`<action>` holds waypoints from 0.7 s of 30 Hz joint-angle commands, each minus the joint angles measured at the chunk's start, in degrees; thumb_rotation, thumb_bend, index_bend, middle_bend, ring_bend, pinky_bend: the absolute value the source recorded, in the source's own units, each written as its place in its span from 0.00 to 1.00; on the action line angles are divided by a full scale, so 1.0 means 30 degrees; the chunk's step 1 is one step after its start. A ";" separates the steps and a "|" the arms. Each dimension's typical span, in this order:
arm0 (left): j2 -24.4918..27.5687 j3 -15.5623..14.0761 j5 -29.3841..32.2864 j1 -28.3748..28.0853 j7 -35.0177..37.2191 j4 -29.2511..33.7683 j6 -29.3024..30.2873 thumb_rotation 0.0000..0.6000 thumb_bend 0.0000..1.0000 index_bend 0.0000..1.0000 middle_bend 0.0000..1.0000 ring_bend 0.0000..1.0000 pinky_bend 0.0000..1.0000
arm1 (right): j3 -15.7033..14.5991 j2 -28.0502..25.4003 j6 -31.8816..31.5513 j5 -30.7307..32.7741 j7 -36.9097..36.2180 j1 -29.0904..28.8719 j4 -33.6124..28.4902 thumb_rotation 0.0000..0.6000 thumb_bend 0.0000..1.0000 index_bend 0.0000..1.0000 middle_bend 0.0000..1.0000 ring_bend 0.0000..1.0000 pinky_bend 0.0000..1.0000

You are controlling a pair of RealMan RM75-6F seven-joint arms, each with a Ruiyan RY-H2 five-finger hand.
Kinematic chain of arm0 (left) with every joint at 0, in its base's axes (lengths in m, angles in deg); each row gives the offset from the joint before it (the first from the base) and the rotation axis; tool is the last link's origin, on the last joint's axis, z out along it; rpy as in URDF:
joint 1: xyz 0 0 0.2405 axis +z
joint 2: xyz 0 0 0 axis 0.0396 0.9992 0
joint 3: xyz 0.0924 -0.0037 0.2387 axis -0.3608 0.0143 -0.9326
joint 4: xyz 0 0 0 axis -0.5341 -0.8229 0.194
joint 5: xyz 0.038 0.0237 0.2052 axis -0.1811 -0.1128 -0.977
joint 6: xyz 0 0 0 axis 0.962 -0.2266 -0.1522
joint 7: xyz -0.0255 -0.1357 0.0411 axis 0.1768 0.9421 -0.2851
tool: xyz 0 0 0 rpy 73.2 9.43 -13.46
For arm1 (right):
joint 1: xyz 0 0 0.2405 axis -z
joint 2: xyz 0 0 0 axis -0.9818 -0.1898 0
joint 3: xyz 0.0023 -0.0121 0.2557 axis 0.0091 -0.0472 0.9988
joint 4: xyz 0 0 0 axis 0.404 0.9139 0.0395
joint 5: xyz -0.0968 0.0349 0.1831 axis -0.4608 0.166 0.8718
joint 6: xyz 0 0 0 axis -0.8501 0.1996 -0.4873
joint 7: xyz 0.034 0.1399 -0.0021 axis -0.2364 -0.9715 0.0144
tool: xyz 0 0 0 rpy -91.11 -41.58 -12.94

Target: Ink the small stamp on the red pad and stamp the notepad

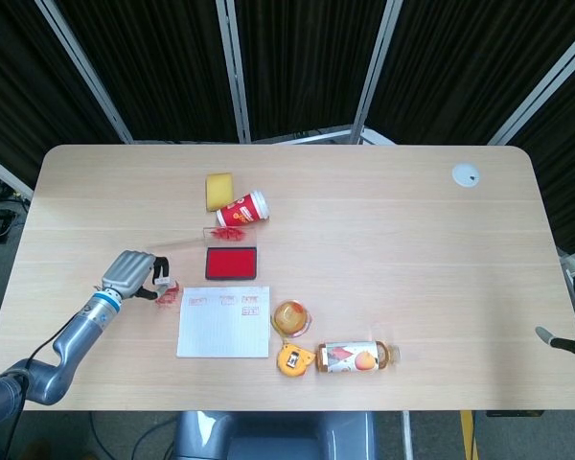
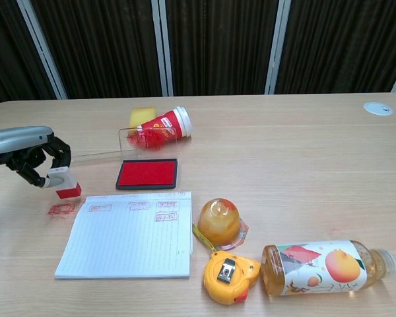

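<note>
Left hand (image 2: 33, 157) pinches the small stamp (image 2: 64, 183) at left of frame, poised above a stray red mark on the table (image 2: 284, 152), short of the notepad (image 2: 127, 233). Red pad (image 2: 147, 173) lies uncovered just above the notepad.

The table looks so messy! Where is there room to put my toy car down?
The right half of the table is bare, between the white disc and the bottle. It is crowded around the notepad, ink pad, cup and left hand.
</note>
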 commanded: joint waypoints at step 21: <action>-0.0394 -0.0327 -0.0688 0.0370 -0.0894 -0.0512 0.0090 1.00 0.34 0.56 0.56 0.84 0.88 | -0.0006 0.0042 0.0025 0.0036 0.0048 -0.0015 0.0038 1.00 0.00 0.00 0.00 0.00 0.00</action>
